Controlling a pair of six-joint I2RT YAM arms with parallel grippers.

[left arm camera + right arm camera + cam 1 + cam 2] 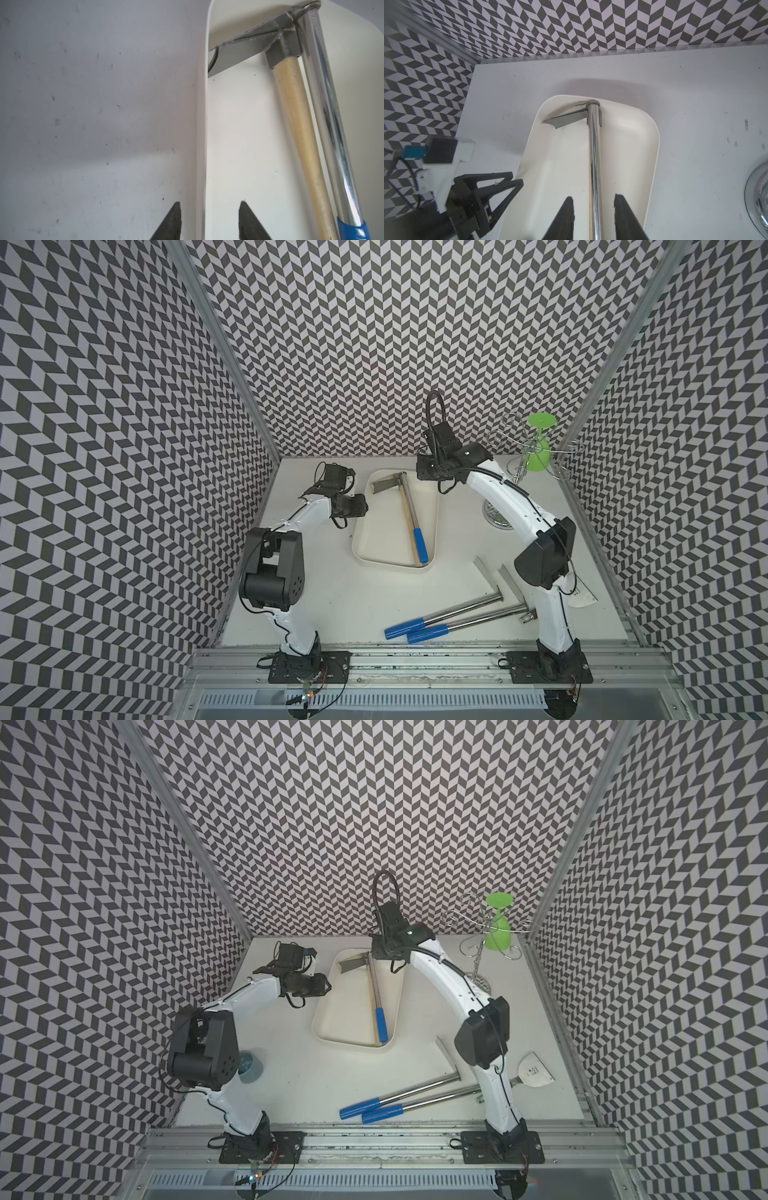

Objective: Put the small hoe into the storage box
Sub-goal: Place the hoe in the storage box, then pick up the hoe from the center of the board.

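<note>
Tools lie side by side in the storage box (382,531), which sits mid-table between the two arms: the small hoe (420,545), with a chrome shaft and a blue grip, and touching it or just beside it a wooden-handled hoe (295,116). In both top views the small hoe runs the length of the box along the side nearer the right arm. Its grey blade is at the far end, turned toward the left arm, and its blue grip is at the near corner.

The right gripper (593,196) hangs over the far half of the box. Its jaws are a little apart, high above the chrome shaft, with nothing between them, so it holds nothing.

The left gripper (209,202) is at the box's other long side. Its jaws are parted wider and straddle the box wall, one finger over the table (93,124) and one over the box floor. Neither finger presses on the rim.

Near the front of the table, by the right arm's base, two longer hoes (453,614) with blue grips lie close together, well apart from the box. A wire rack (519,456) with a green cup (539,456) hung upside down on it stands in the far right corner.
</note>
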